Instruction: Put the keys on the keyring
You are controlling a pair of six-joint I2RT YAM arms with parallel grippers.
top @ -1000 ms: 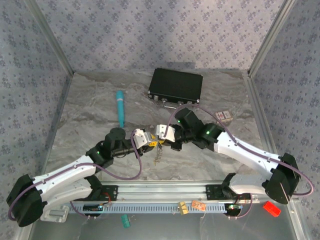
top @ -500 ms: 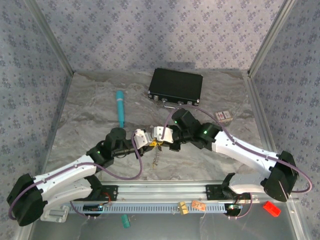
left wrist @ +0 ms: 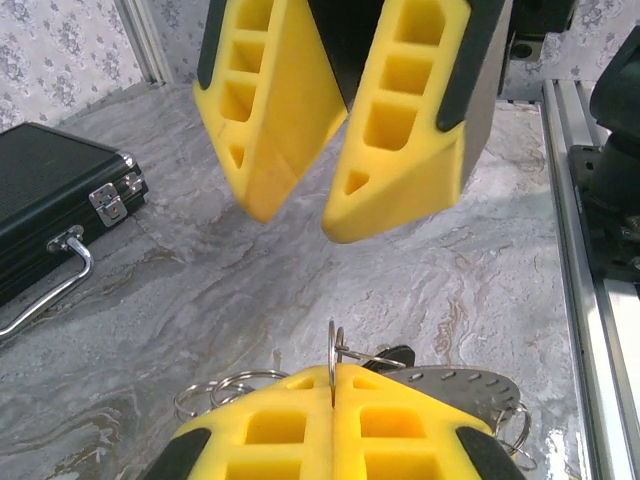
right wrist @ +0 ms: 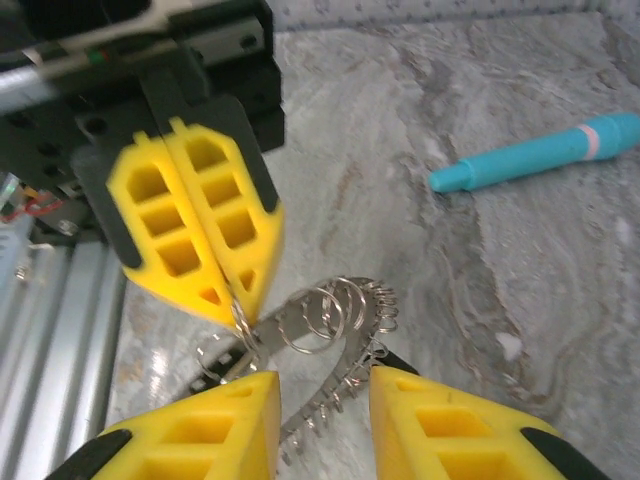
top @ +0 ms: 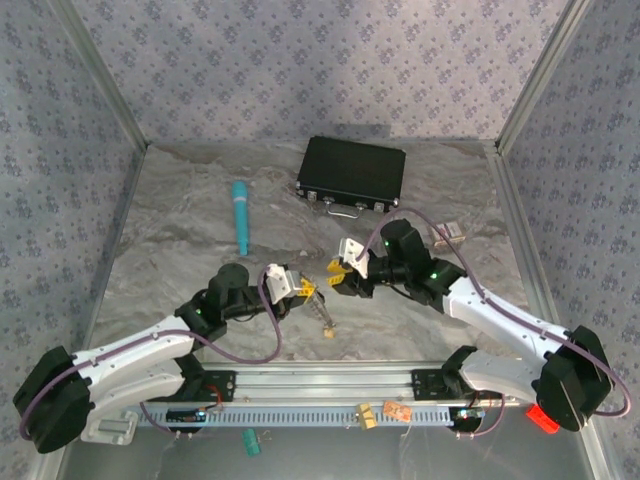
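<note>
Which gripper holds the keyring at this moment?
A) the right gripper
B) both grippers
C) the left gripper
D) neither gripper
C: the left gripper has its jaws shut on a thin loop of the keyring, while the right gripper has its jaws apart, clamping nothing.

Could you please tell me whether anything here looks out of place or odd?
The keyring looks tangled: a bunch of loops hangs askew from one thin loop pinched in the shut left gripper. Beyond the near edge of the table, a teal piece and a red piece lie on the front ledge.
</note>
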